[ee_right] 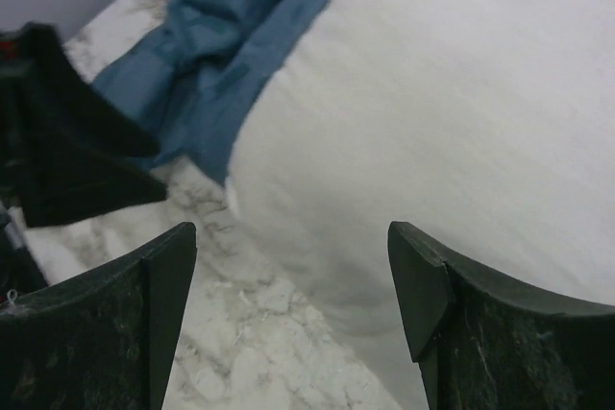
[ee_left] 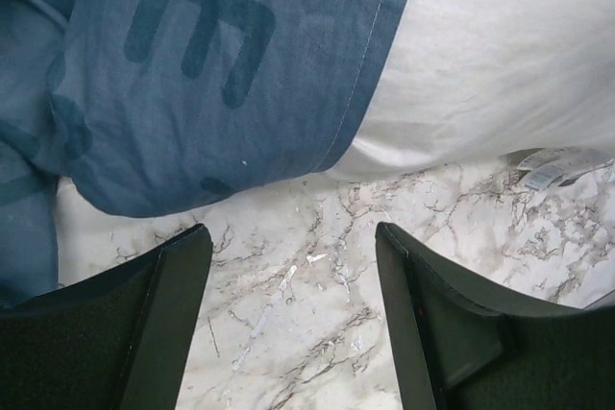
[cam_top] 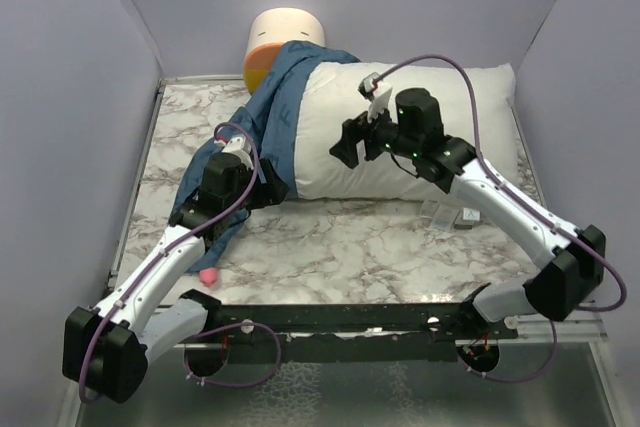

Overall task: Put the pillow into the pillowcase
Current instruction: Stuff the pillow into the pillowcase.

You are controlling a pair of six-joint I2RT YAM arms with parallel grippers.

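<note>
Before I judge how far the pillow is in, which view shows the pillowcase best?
Top external: nearly all of the pillowcase shows, lying over the pillow's left end. Left wrist shows only its lettered hem; right wrist, a blurred bunched strip.

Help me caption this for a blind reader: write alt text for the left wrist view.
A blue pillowcase printed with a darker E lies over one end of a white pillow on a marble table. The left gripper stands open at the bottom edge, holding nothing; the pillow's tags show at right.
</note>
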